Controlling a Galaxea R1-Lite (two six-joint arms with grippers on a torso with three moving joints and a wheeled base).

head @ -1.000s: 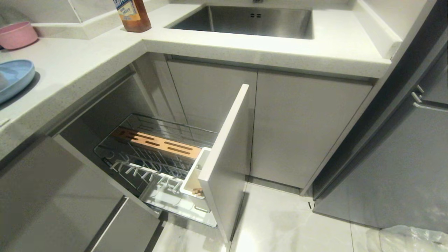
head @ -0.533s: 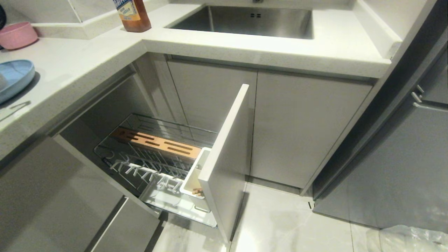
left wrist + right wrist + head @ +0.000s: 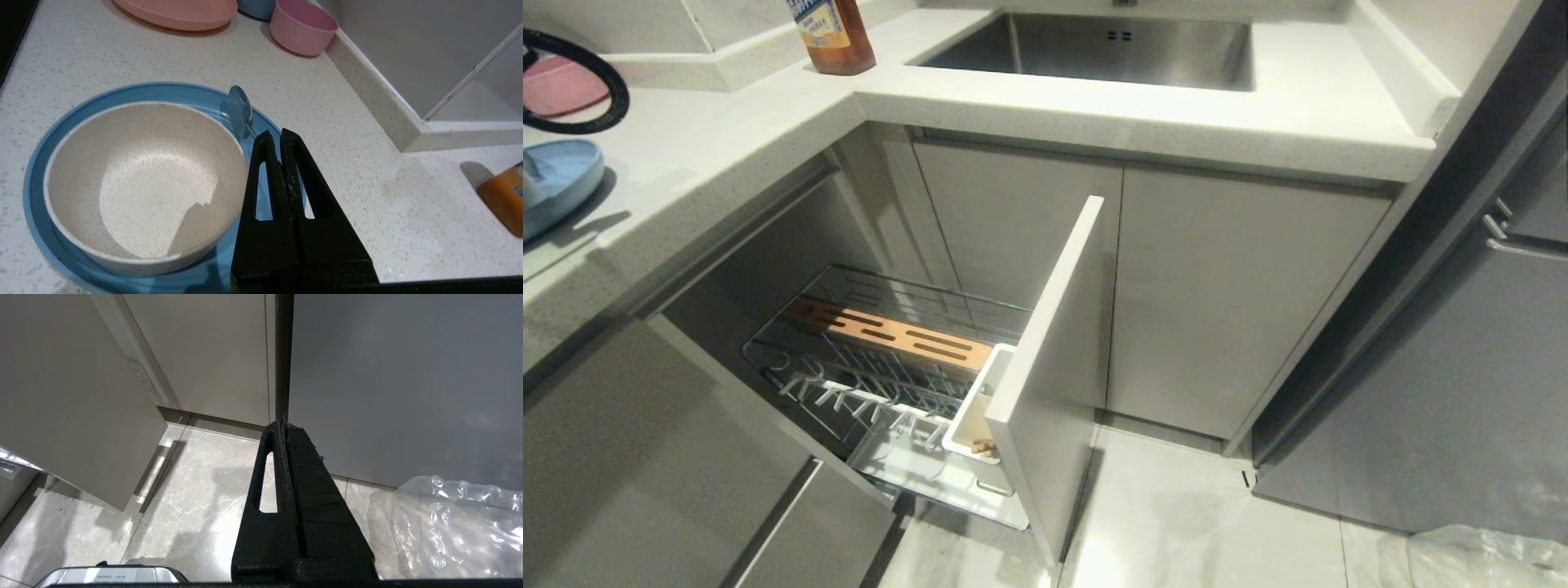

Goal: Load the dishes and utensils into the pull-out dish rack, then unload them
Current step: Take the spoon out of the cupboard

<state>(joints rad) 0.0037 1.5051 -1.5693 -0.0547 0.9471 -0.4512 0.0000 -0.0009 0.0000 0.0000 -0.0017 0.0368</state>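
The pull-out dish rack (image 3: 907,384) is standing open at the near left, holding no dishes; something wood-coloured is showing in its white utensil cup (image 3: 977,412), possibly chopstick ends, though I cannot be sure. A black cable loop (image 3: 584,82) has just swung in over the far-left counter (image 3: 727,139), where a second ago nothing intruded, so the left arm is moving in toward the tableware for loading. The left gripper (image 3: 280,136), fingers pressed together and empty, is hanging just above one spoon (image 3: 240,109) lying on one blue plate (image 3: 61,118), beside one cream bowl (image 3: 139,183) sitting on that plate. Beyond are waiting one pink plate (image 3: 179,14) and one pink cup (image 3: 302,26). The right gripper (image 3: 282,426), also closed and empty, is parked over the floor
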